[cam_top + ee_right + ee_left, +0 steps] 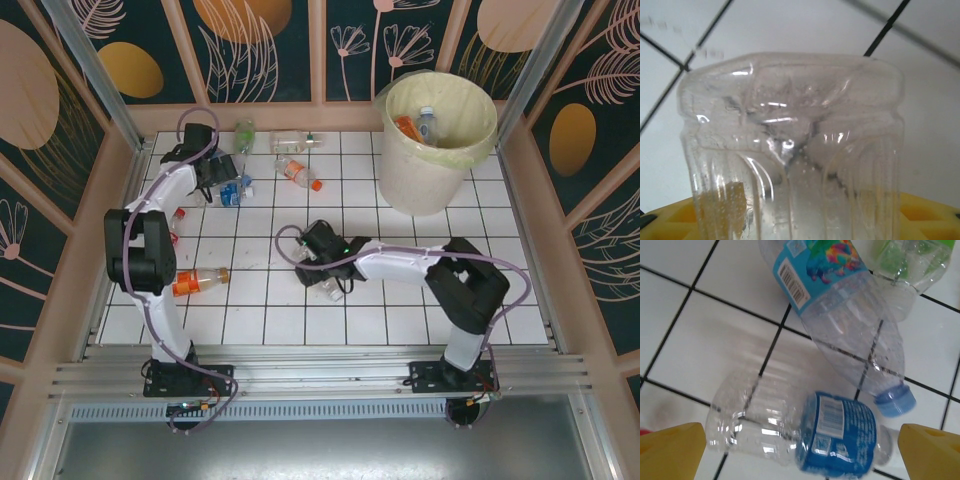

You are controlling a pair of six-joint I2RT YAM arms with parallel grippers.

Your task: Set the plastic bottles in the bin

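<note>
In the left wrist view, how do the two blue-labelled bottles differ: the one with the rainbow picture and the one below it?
The rainbow-picture bottle lies diagonally, blue cap pointing down-right; the lower bottle lies almost level. The rainbow-picture bottle's label is light blue with a colourful picture; the lower bottle's is darker blue with white print. Both are clear and lie sideways on the white tiled table.

The left arm (140, 250) stretches away from its base, elbow raised, wrist tipped down over the counter (400, 320). The left jaws stand wide apart, yellow fingertips (670, 452) at either side. The right arm (400, 265) folds at the elbow and reaches leftward, wrist low. The right jaws stand partly closed with a clear bottle (790, 150) between them, contact unclear
</note>
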